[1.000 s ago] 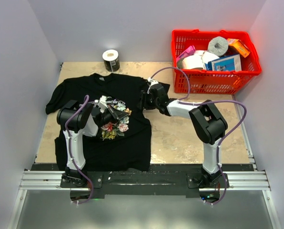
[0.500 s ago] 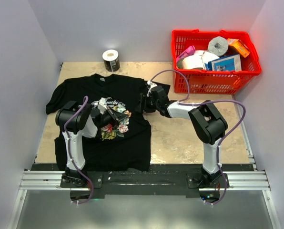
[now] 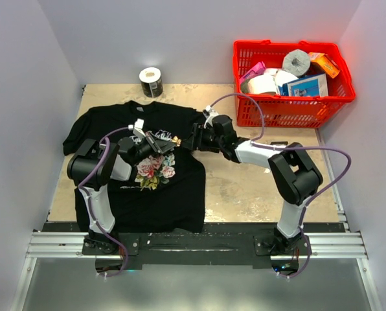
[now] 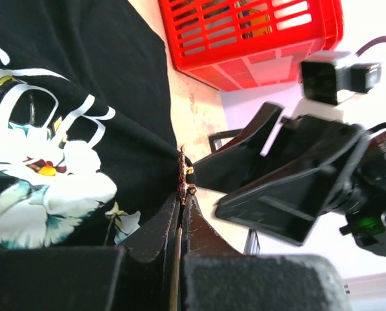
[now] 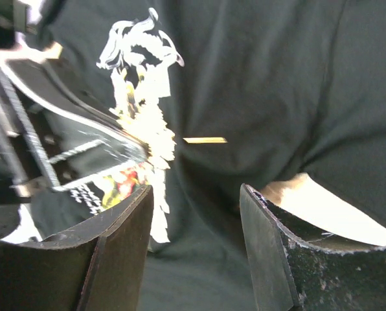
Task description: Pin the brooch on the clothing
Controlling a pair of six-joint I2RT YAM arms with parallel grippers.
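1. Beige tabletop between pale walls, seen from above. The black T-shirt lies flat on the left half. A red basket of oddments stands at the far right, and a roll of tape sits at the back. The left gripper holds the brooch over the shirt, just right of the printed roses. The right gripper faces it closely.
2. Left wrist view: the left fingers are pressed together on the brooch's lower edge. The tiny flower sits at their tips, edge-on to the camera and apparently off the cloth. The right gripper's jaws stand parted and empty just beyond it.
3. Right wrist view: the right fingers frame black fabric with nothing between them. A thin gold sliver ahead is probably the brooch's pin, though it is blurred.
4. Judgement: this looks like a handover or a clasp-opening. The right jaws should come squarely onto the brooch's free side and close gently. Twisting could pull it out of the left pinch, so the left should not let go until the right grip is firm.
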